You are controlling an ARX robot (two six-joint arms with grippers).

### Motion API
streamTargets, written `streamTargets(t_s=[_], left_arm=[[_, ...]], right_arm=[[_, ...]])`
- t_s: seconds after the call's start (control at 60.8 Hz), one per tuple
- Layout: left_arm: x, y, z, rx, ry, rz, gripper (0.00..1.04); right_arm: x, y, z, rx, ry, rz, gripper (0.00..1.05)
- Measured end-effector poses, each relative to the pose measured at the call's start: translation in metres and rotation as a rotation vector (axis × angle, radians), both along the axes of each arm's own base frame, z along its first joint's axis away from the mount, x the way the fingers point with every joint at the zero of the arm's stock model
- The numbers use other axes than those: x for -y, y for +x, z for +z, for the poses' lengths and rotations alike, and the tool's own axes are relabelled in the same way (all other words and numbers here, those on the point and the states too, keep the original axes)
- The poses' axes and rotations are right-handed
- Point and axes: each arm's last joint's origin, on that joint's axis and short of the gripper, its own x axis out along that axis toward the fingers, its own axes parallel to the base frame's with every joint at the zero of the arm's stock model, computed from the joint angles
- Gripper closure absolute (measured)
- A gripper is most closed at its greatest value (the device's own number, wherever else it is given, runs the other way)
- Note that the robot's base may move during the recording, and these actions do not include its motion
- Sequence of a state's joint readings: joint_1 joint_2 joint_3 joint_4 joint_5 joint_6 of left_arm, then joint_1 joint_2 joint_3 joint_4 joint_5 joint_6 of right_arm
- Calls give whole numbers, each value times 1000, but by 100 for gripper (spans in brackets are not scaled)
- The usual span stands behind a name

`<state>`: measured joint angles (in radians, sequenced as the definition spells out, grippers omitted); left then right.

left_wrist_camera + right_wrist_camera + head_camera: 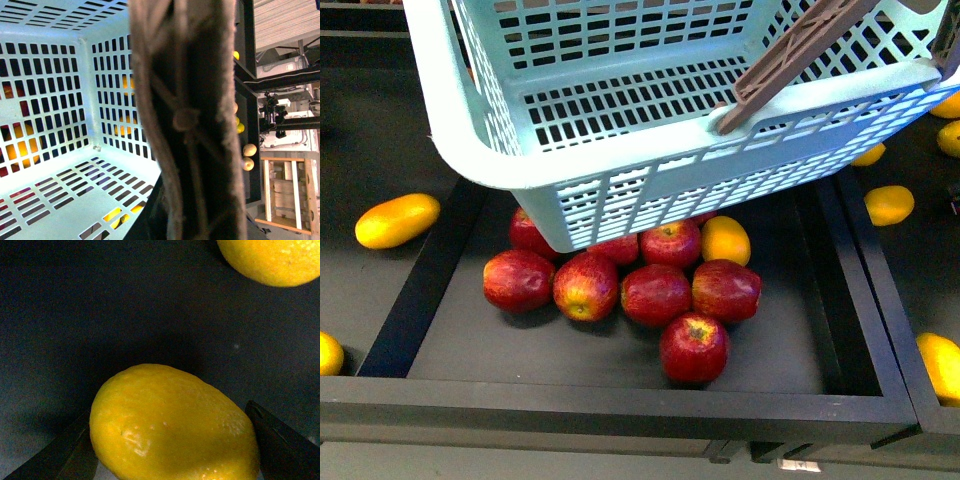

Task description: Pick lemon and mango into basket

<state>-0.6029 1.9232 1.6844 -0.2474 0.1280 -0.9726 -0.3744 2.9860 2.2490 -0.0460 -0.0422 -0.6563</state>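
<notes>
The turquoise basket (620,110) hangs tilted above the fruit bins and fills the top of the front view, its brown handle (800,60) lying across its right rim. In the left wrist view the handle (190,120) is a blurred brown bar right in front of the camera, beside the slotted, empty basket floor (55,185). My left gripper is shut on the basket, its fingers hidden. My right gripper (170,460) is shut on the lemon (170,425), with a dark finger (282,445) on each side. An elongated yellow-orange mango (397,220) lies in the left bin.
Several red apples (655,293) and a yellow fruit (725,240) lie in the black middle bin (620,405) under the basket. More yellow fruit (888,204) lie in the right bin, one (325,352) at the left edge. Another yellow fruit (270,260) lies beyond the lemon.
</notes>
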Motion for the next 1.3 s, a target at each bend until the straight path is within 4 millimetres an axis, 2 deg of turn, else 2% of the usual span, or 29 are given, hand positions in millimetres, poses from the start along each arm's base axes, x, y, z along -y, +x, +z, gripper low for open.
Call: streamTargets(t_s=[0.181, 0.28, 0.428, 0.46, 0.493, 0.543, 0.559, 0.592, 0.641, 0.806, 0.872, 0.888, 0.97, 1.003, 1.085, 1.118, 1.135, 1.299], left_arm=[[0, 0, 0, 0, 0, 0, 100], [0, 0, 0, 0, 0, 0, 100], [0, 0, 0, 0, 0, 0, 100], [0, 0, 0, 0, 0, -1, 100], [0, 0, 0, 0, 0, -1, 100], [0, 0, 0, 0, 0, -1, 100], [0, 0, 0, 0, 0, -1, 100], [0, 0, 0, 0, 0, -1, 100], [0, 0, 0, 0, 0, 0, 100], [0, 0, 0, 0, 0, 0, 100], [0, 0, 0, 0, 0, 0, 100], [0, 0, 0, 0, 0, 0, 100], [0, 0, 0, 0, 0, -1, 100], [0, 0, 0, 0, 0, -1, 100], [0, 0, 0, 0, 0, 0, 100], [0, 0, 0, 0, 0, 0, 100], [0, 0, 0, 0, 0, -1, 100], [0, 0, 0, 0, 0, 0, 100]], right_arm=[[8, -22, 9, 5, 34, -28, 32], [14, -38, 25, 25, 56, -41, 32], [17, -67, 77, 113, 117, -22, 32], [16, -77, 95, 140, 136, -6, 32], [15, -82, 102, 153, 146, -1, 32], [11, -94, 123, 183, 175, 18, 32], [8, -103, 135, 200, 195, 32, 33], [5, -110, 145, 212, 207, 42, 33], [-4, -128, 168, 244, 251, 74, 33], [-38, -173, 227, 341, 338, 145, 33], [-51, -184, 245, 381, 351, 152, 33], [-59, -189, 255, 405, 355, 160, 33], [-84, -201, 279, 468, 367, 178, 33], [-92, -204, 284, 483, 371, 184, 33], [-126, -211, 298, 526, 395, 217, 33], [-132, -212, 300, 533, 406, 219, 33], [-142, -213, 303, 544, 420, 224, 33], [-198, -210, 306, 549, 497, 240, 33]])
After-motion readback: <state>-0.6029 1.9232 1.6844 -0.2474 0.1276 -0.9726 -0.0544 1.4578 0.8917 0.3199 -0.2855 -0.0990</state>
